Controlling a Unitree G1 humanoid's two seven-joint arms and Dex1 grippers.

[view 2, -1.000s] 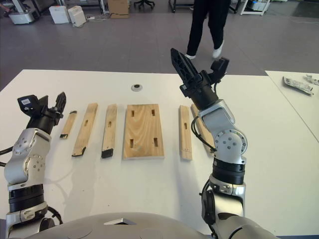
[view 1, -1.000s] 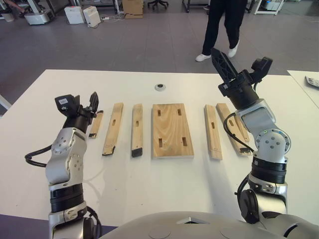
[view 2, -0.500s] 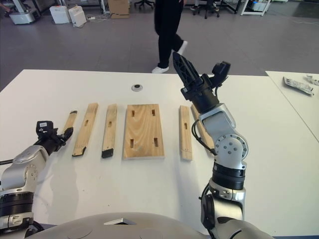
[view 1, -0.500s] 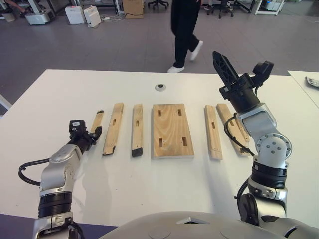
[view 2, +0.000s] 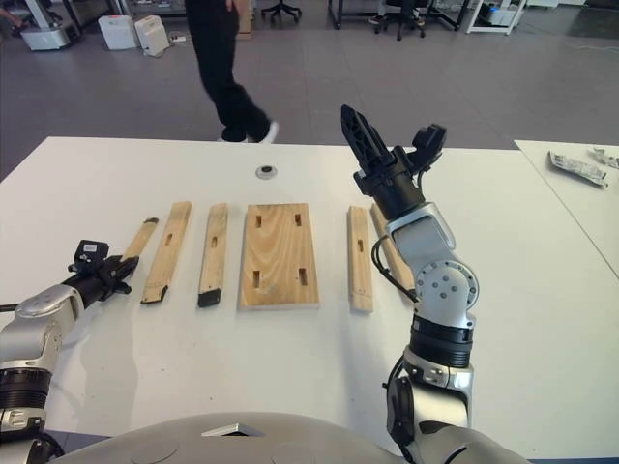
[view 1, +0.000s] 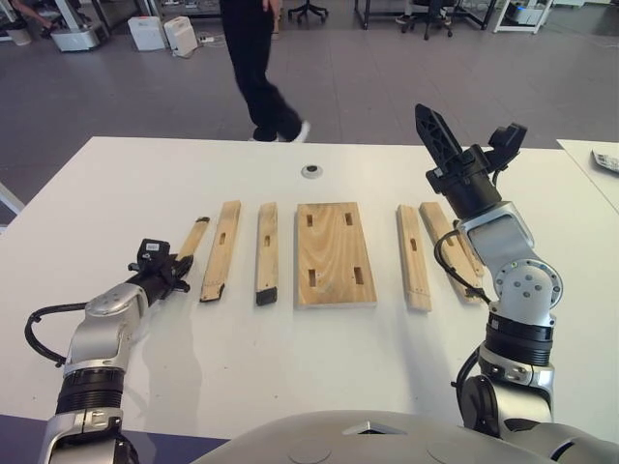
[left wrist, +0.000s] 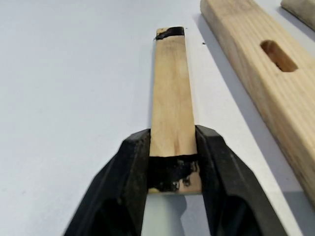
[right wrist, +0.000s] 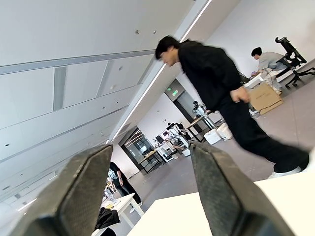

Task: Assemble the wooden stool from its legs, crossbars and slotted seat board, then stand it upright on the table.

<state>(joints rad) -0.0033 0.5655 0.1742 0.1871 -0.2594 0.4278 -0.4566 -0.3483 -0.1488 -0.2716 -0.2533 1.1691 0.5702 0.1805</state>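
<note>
The slotted seat board (view 1: 335,252) lies flat mid-table. Two legs (view 1: 221,249) (view 1: 266,250) lie to its left and two more (view 1: 413,254) (view 1: 453,246) to its right. At the far left lies a thin crossbar (view 1: 191,239) with dark ends. My left gripper (view 1: 179,263) rests low on the table at the crossbar's near end. In the left wrist view its fingers (left wrist: 130,162) press both sides of the crossbar (left wrist: 170,88), beside a leg (left wrist: 261,69). My right gripper (view 1: 426,121) is raised above the right-hand legs, open and holding nothing (right wrist: 150,147).
A small round grey fitting (view 1: 310,170) sits in the white table (view 1: 290,358) behind the seat board. A second table (view 1: 595,155) stands to the right with an object on it. Bare tabletop stretches in front of the parts.
My left arm dropped from above the table down to the crossbar's near end, and its fingers now clasp that end. The right arm has barely shifted.
</note>
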